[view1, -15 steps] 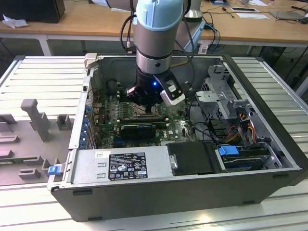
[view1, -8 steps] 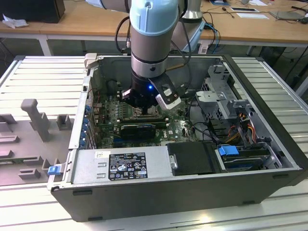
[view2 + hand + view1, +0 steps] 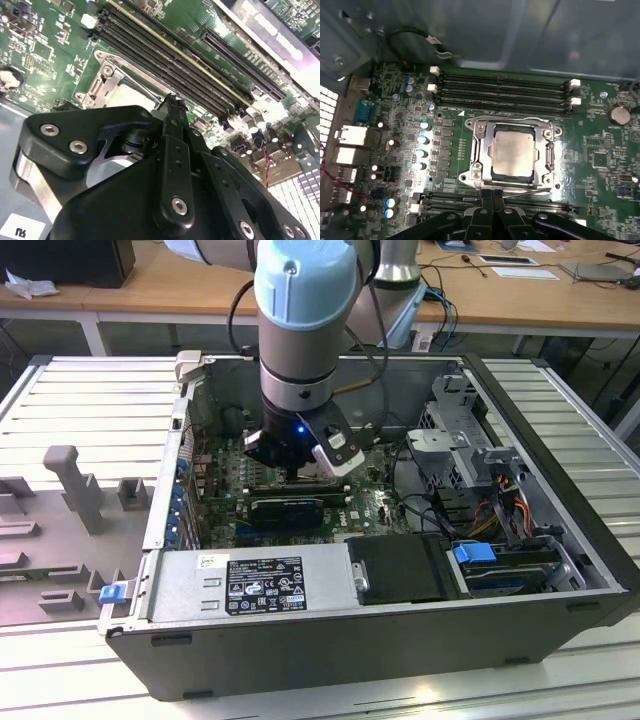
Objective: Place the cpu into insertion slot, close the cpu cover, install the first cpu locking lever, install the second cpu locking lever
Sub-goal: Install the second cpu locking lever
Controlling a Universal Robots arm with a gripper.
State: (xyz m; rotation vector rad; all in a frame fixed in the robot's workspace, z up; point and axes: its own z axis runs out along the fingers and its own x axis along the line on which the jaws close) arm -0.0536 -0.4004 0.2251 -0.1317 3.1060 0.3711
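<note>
The robot arm (image 3: 305, 320) reaches down into an open computer case (image 3: 400, 630) that lies on its side on a slatted metal bench (image 3: 90, 400), and its gripper (image 3: 290, 455) hangs low over the green motherboard (image 3: 375, 510) in the exterior view. In the first wrist view the cpu (image 3: 514, 153) lies flat in the insertion slot (image 3: 494, 174), its pale metal face turned up. The cpu cover (image 3: 481, 150) is folded down around the chip, so that the chip shows through the cover's square window. A thin wire lever (image 3: 530, 190) runs along the edge of the socket nearest the gripper, and another wire (image 3: 510, 119) runs along the far edge beside the long black memory slots (image 3: 505, 92). The gripper's black fingers (image 3: 492, 200) are drawn together, tips touching or nearly so, and hold nothing that can be made out; they sit just beside the near edge of the socket, right by the wire lever. In the second wrist view the fingertips (image 3: 172, 107) come to a narrow point just over the silvery cover (image 3: 107, 85), with the memory slots (image 3: 165, 60) close behind. Whether the tips press on the lever cannot be told.
</note>
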